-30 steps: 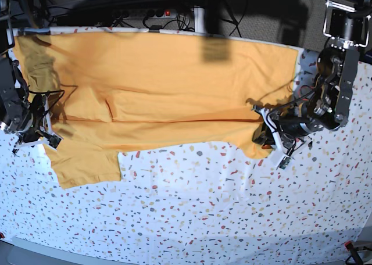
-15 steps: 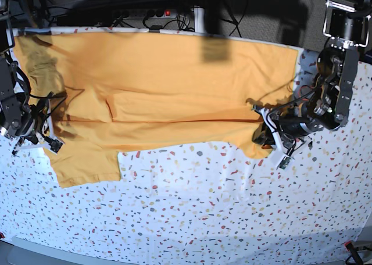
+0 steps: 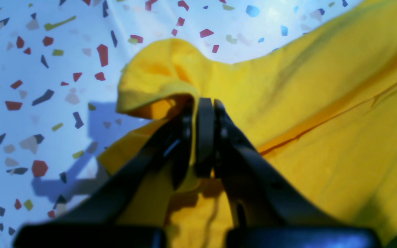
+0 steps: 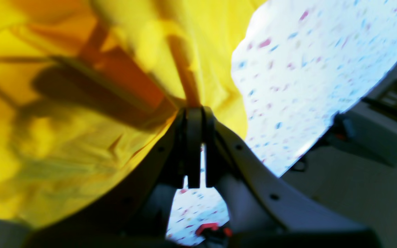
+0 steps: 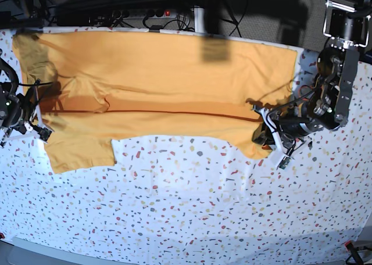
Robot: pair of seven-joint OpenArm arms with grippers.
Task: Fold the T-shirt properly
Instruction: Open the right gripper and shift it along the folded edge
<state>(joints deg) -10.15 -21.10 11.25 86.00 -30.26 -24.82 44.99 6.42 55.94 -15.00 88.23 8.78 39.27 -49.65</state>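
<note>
The orange-yellow T-shirt [image 5: 163, 79] lies spread across the far half of the table, with a long crease running left to right and a sleeve flap at the lower left. On the base view's right, my left gripper [image 5: 263, 132] is shut on the shirt's near right corner. The left wrist view shows the left gripper [image 3: 203, 103] pinching a raised hump of T-shirt [image 3: 322, 120] cloth. On the left, my right gripper [image 5: 39, 128] is shut on the shirt's left edge. In the right wrist view the right gripper [image 4: 194, 112] meets the T-shirt [image 4: 64, 137] at its tips.
The table wears a white speckled cover [image 5: 192, 207], bare in front of the shirt. A power strip and cables [image 5: 157, 12] run behind the far edge. The table's edge and floor [image 4: 357, 172] show beyond the right gripper.
My right gripper has shut on the shirt's left edge and pulled left. The shirt's left part slid left and its crease drew straighter. The left arm has not moved.
</note>
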